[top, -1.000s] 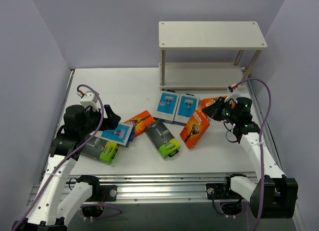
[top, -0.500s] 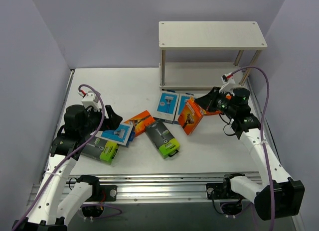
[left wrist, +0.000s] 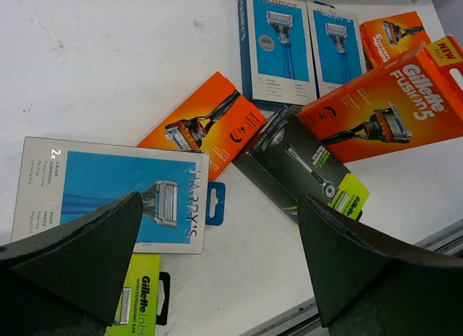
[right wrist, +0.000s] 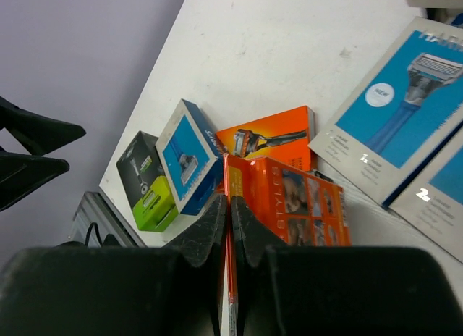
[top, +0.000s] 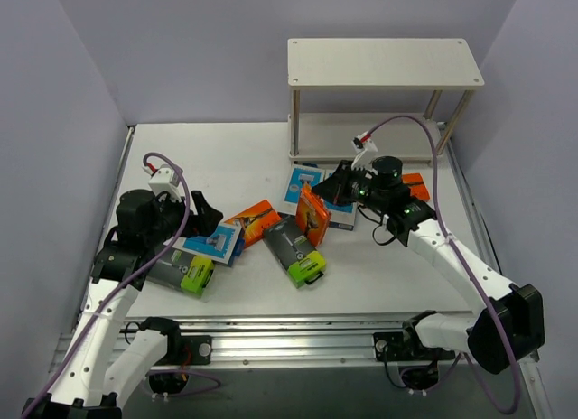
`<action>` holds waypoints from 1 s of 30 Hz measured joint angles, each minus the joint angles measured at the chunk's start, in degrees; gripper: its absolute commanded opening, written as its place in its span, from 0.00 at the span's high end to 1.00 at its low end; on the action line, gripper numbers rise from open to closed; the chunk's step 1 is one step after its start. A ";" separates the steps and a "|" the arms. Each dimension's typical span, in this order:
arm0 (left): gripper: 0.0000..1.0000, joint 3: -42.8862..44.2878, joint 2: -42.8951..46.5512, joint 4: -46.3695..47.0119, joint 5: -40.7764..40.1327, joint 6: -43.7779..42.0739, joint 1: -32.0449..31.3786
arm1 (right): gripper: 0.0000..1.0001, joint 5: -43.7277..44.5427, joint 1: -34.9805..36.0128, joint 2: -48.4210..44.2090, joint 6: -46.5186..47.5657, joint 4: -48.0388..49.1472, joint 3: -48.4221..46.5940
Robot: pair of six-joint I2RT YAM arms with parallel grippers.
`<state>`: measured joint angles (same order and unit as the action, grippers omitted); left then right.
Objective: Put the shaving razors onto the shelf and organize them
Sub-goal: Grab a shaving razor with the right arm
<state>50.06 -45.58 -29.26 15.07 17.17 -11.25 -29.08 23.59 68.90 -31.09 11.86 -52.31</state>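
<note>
I'm reading "Gillette Fusion5" on the big orange pack (left wrist: 383,108), "Harry's" on the light blue pack (left wrist: 108,195), and "Gillette Labs" on the lime-green-ended pack (left wrist: 141,300).

Left arm (top: 95,333) and right arm (top: 461,261): white links, black joints, black wedge fingers (left wrist: 79,242); purple cables (top: 183,202) arch from the ends nearest the shelf (top: 384,62).

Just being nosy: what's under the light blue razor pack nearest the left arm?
A black pack with a lime-green end sticks out from under the light blue pack. Part of it is covered, so its whole front cannot be seen.

Lab cell — plain lilac walls (top: 181,49)
</note>
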 measured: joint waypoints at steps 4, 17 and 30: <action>0.03 0.00 -0.02 0.02 0.02 0.00 0.00 | 1.00 2.69 4.26 2.23 -0.83 0.94 -2.47; 0.03 0.00 -0.02 0.02 0.15 -0.02 0.00 | 0.87 6.91 10.58 2.54 -1.99 4.57 -6.73; 0.03 0.00 0.00 0.22 0.24 0.00 0.00 | 0.20 18.43 6.54 2.08 7.52 -3.34 -4.55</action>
<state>50.06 -45.58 -29.04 15.31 17.17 -11.25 -10.66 30.13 70.98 -23.57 8.51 -56.86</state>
